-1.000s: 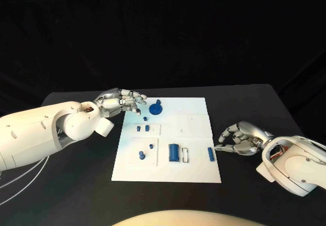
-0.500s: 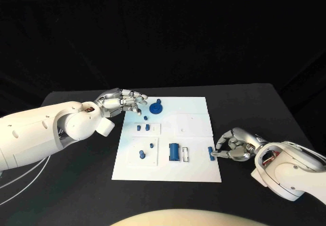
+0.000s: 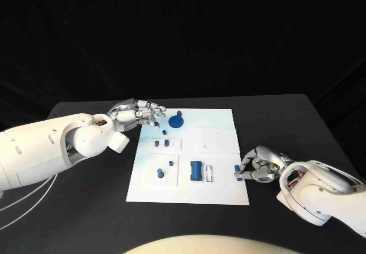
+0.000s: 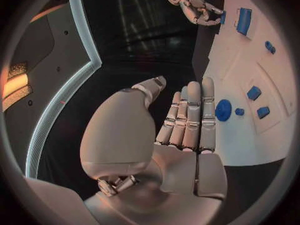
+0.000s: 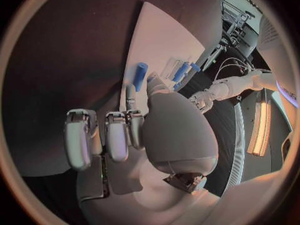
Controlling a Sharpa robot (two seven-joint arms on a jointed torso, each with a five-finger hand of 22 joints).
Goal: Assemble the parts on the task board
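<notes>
Board (image 3: 217, 193) lay mid-table. Right hand (image 3: 258, 166) touched a blue peg (image 3: 237, 172) at its right edge; grasp undeterminable. Left hand (image 3: 137, 115) hovered released, holding nothing.

Clearance around task board (image 3: 217, 193)
Near strip and right-centre of board bare; blue parts (image 3: 198, 170) crowd left and middle; left hand (image 3: 139, 114) blocks far-left corner, right hand (image 3: 257, 166) right edge.

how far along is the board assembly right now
Early to midway, at a guess. Some blue parts already stand in the board: a round part at the far edge and pegs left of the block. In hand: the right hand is at the small part on the board's right edge; whether it grips is unclear. The left hand hovers open.
</notes>
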